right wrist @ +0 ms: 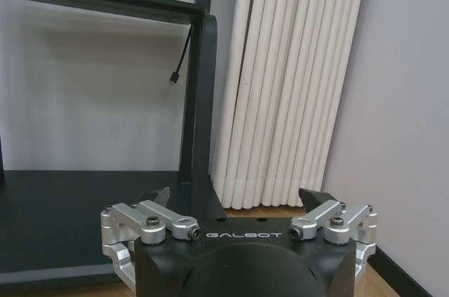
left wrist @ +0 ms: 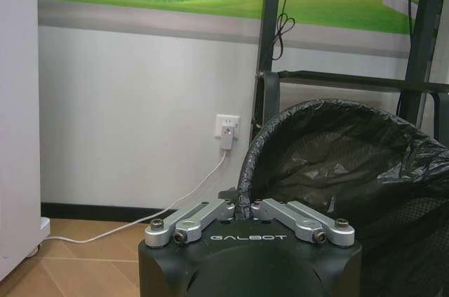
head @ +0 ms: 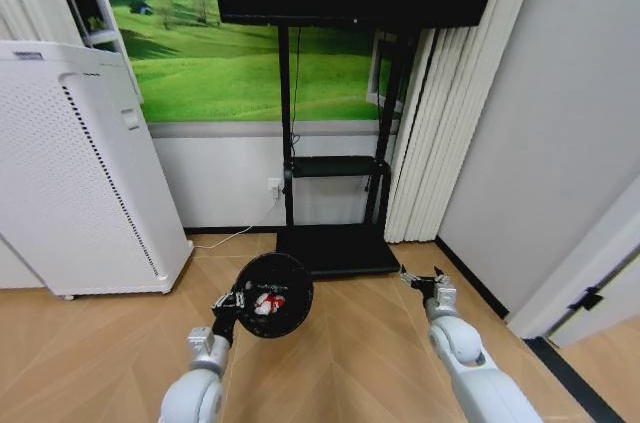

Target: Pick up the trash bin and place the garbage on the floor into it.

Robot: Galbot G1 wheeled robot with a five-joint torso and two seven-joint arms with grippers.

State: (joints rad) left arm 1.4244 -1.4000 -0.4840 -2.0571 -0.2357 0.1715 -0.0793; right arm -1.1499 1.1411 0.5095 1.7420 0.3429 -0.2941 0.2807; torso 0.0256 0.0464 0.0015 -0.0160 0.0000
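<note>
The trash bin (head: pixel 275 295) is a small black round basket lined with a dark bag, held up above the wooden floor. My left gripper (head: pixel 237 300) is shut on its rim; in the left wrist view the bin (left wrist: pixel 351 170) rises just beyond the closed fingers (left wrist: pixel 242 207). Inside the bin lies garbage (head: pixel 267 303), red and white pieces. My right gripper (head: pixel 420 280) hovers open over the floor to the right, its fingers (right wrist: pixel 156 199) spread with nothing between them.
A tall white cabinet unit (head: pixel 75 173) stands at the left. A black TV stand (head: pixel 335 248) with a flat base sits straight ahead against the wall. White curtains (head: pixel 440 133) and a grey wall close off the right. A cord (left wrist: pixel 168 209) runs from a wall socket.
</note>
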